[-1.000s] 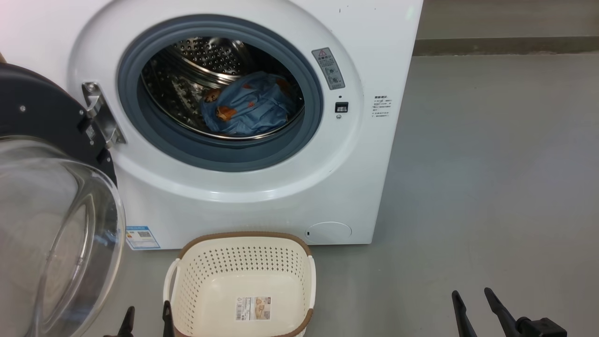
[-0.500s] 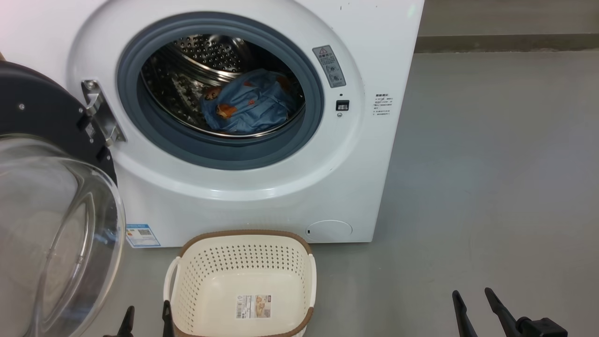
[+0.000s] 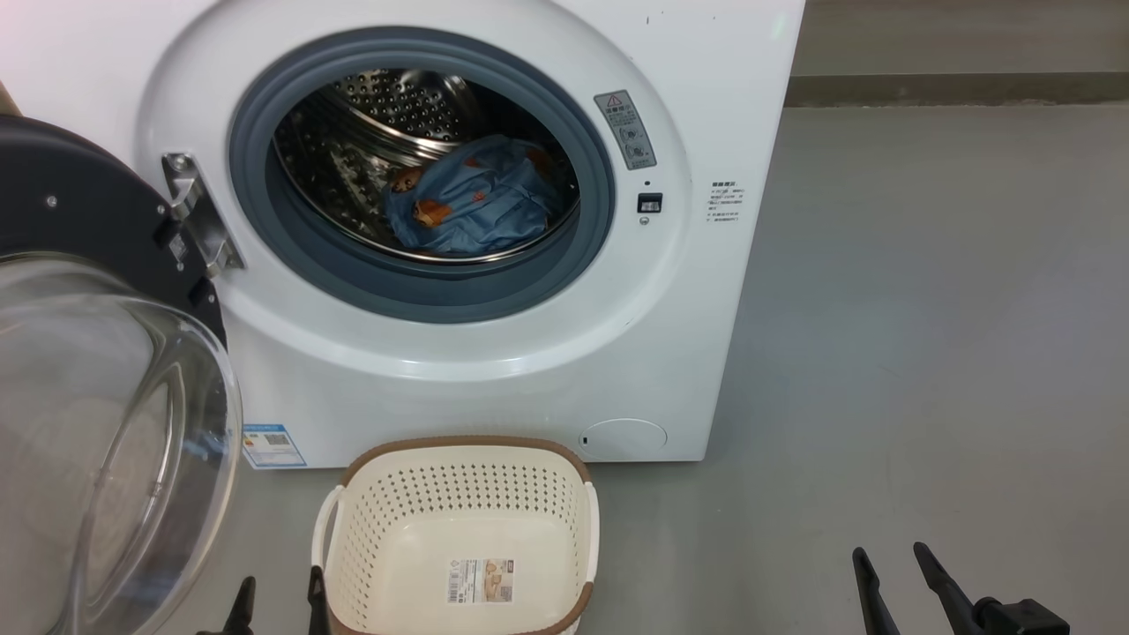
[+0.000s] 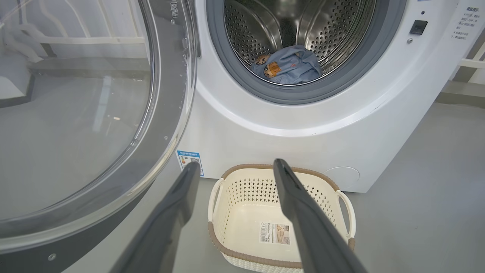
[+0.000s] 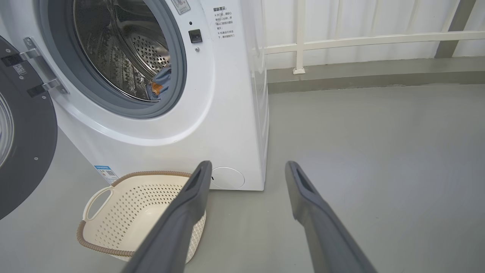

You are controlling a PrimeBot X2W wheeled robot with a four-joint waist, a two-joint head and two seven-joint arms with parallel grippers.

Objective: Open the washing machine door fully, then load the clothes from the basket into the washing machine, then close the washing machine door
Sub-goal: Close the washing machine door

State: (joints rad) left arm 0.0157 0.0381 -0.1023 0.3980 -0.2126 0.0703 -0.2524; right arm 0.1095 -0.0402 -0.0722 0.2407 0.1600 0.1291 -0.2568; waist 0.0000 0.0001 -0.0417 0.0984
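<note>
No change is recorded: clothes loaded, basket emptied, left pincer and right pincer spread; washing machine door is to be closed.

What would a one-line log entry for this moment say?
door: open wide | clothes: in drum | basket: empty, before washing machine | jaws: both open, holding nothing | likely next: close door

Grey floor, white railing
</note>
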